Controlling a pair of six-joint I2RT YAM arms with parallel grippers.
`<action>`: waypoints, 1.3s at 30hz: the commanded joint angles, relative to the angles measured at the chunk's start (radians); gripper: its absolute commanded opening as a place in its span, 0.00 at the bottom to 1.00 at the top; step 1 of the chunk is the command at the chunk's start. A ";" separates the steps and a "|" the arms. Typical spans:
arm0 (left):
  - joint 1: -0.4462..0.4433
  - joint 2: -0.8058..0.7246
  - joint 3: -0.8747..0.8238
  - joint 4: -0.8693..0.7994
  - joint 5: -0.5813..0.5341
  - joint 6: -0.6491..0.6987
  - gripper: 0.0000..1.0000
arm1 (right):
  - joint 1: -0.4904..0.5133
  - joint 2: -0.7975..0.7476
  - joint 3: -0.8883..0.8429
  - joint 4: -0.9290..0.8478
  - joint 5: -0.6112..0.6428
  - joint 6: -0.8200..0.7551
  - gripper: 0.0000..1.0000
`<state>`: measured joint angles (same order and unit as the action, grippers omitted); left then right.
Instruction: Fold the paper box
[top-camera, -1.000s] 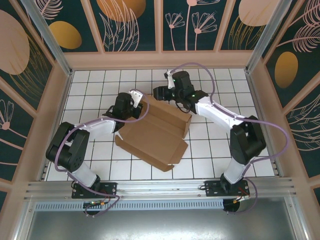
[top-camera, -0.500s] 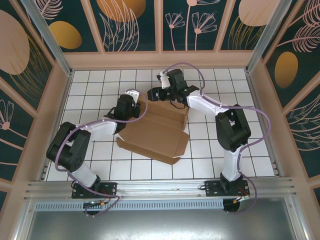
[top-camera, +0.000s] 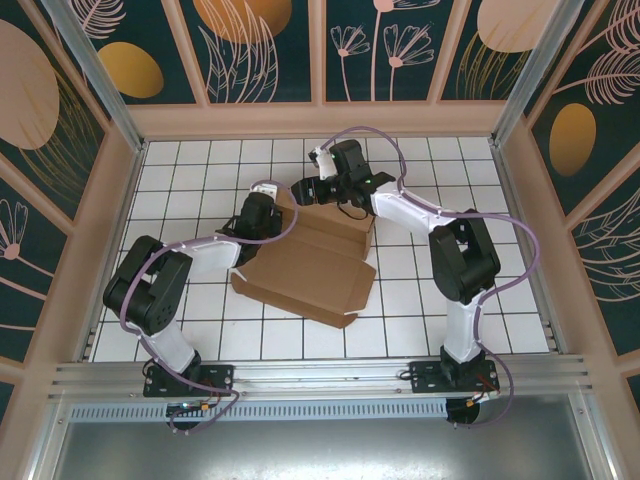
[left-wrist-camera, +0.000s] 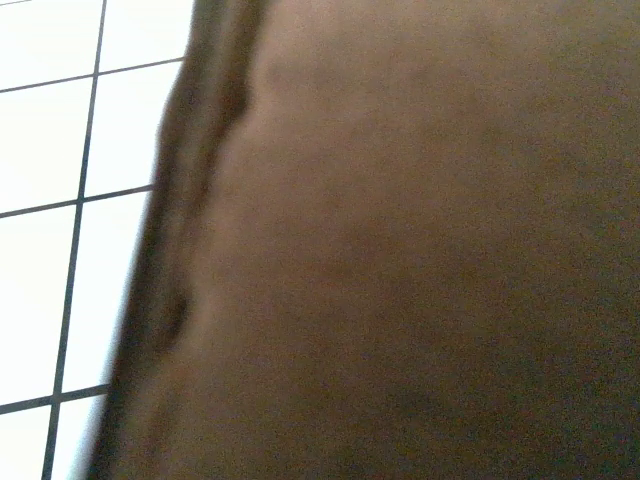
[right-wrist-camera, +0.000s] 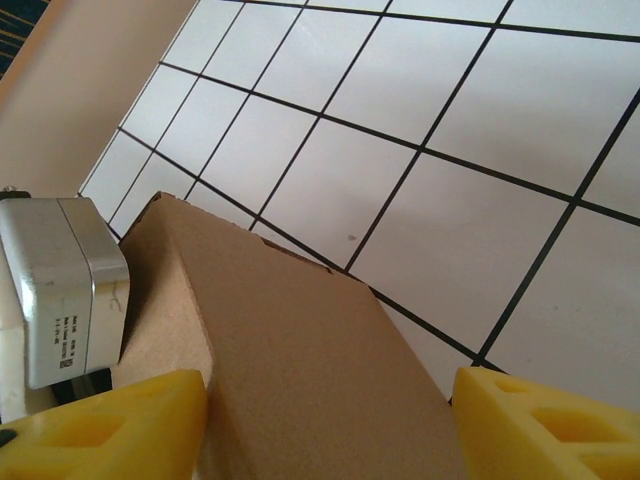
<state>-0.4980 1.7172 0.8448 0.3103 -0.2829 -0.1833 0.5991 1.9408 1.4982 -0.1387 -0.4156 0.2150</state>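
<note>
A plain brown paper box (top-camera: 305, 268), partly folded, lies near the middle of a white tiled worktop (top-camera: 200, 335), turned at an angle to the black grid lines. Its broad panel lies flat and a long panel stands raised along its far side.

The left pincer (top-camera: 272, 212) sits at the box's far left corner, closed. Its wrist camera is pressed so close to blurred cardboard (left-wrist-camera: 400, 250) that it is unclear whether it pinches the sheet.

The right pincer (top-camera: 298, 192) reaches in from the right to the same far corner. In its wrist view its yellow fingers (right-wrist-camera: 100, 425) stand wide apart with cardboard (right-wrist-camera: 300, 370) between them; contact cannot be judged. A grey metal block (right-wrist-camera: 65, 285) sits just beside the cardboard's left edge.

Dark teal walls (top-camera: 260, 50) with floral patterns enclose the worktop.
</note>
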 joint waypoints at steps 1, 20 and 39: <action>-0.007 0.013 0.009 -0.045 -0.047 -0.029 0.03 | 0.031 -0.031 -0.045 -0.078 0.020 -0.023 0.68; -0.007 -0.343 -0.139 -0.043 0.209 -0.144 0.61 | -0.047 -0.323 -0.201 -0.030 0.215 0.041 0.77; 0.099 -0.232 0.069 -0.056 0.213 -0.189 0.54 | -0.047 -0.397 -0.293 -0.042 0.295 0.028 0.69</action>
<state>-0.4011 1.4593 0.9165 0.2474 -0.1020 -0.3496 0.5495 1.5814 1.2160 -0.1837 -0.1459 0.2455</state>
